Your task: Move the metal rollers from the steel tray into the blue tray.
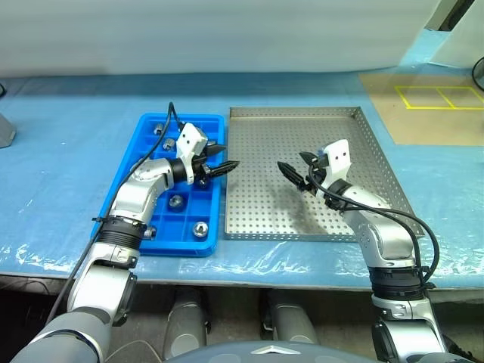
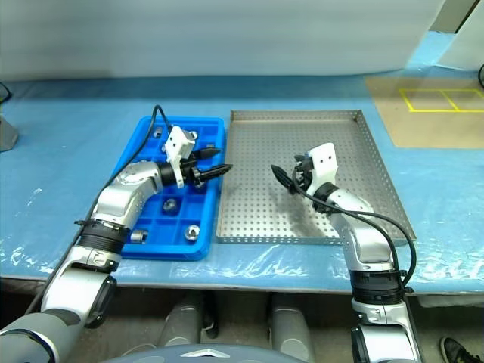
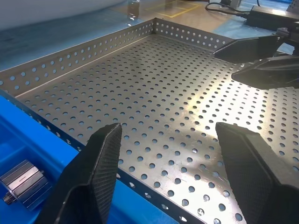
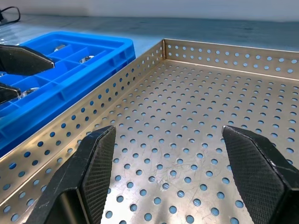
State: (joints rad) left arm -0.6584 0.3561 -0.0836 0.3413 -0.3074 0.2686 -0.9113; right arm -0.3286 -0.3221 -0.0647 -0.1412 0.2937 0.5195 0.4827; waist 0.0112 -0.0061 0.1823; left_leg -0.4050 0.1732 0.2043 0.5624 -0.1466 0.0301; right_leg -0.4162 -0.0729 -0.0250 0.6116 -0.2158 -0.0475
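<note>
My two head eyes look forward and down on both trays. Each wrist camera sits low and close behind its own fingers, skimming the steel tray floor they share, facing the opposite gripper across it.

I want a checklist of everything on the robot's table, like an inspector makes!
Surface: table under blue sheeting.
Job's things: steel tray holds no rollers; metal rollers sit in the blue tray compartments.
Clutter: black power adapter with cables at the back right; grey stand at the far left edge.
Grippers: left gripper open at the blue tray's edge; right gripper open over the steel tray; both hold nothing.
Cables: black cable on the left arm, another along the right arm.
Surroundings: yellow markings on a tan patch at the table's far right.
</note>
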